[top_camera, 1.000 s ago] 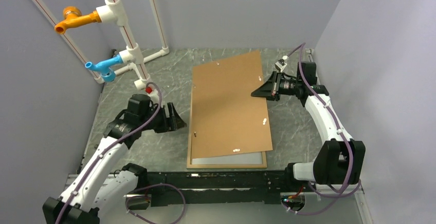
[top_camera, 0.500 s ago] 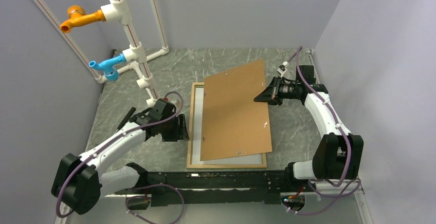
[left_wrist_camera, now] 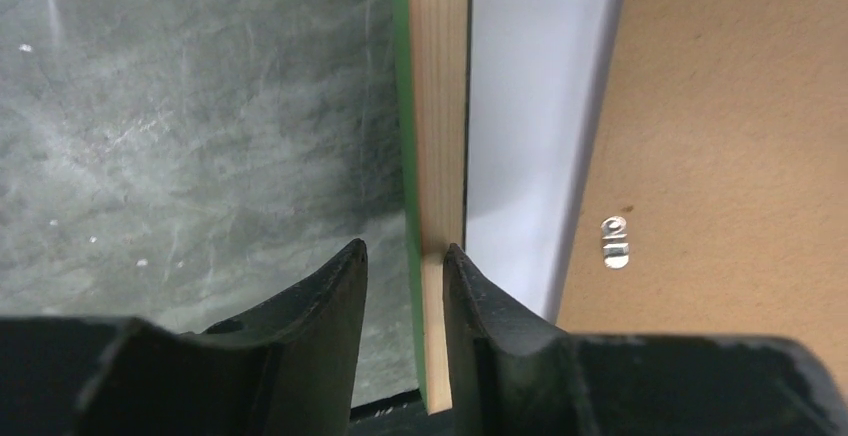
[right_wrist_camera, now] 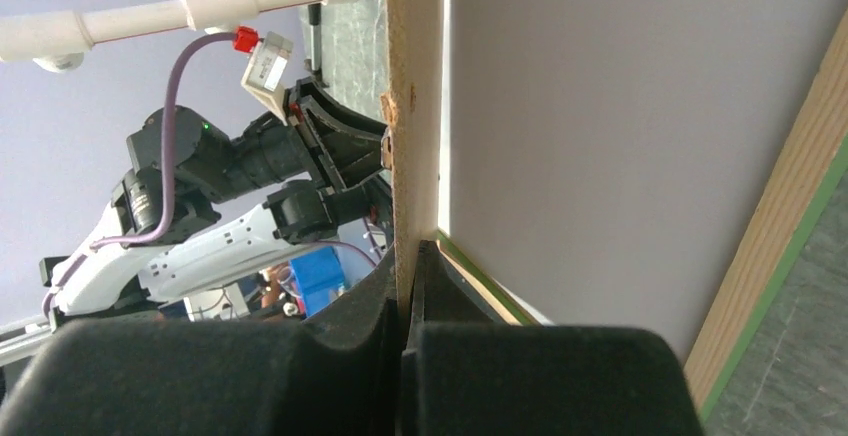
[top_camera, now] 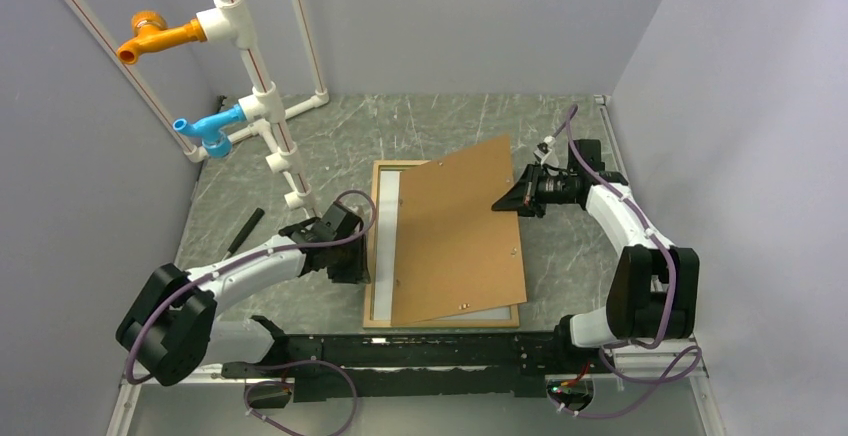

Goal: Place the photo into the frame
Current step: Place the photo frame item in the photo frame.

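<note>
Note that the frame [top_camera: 440, 322] lies flat, pale wood up, its long axis running from the arm bases toward the far wall; its left rail passes straight between the fingers of the left gripper [left_wrist_camera: 403, 256], whose jaws stand narrow with a gap showing on the outer side. The photo [top_camera: 386, 226] lies white back up inside the frame; the right gripper [top_camera: 500, 201] is pinched on the backing board [top_camera: 455, 236], tilted above it; expect the nearer left arm to steady that rail.
</note>
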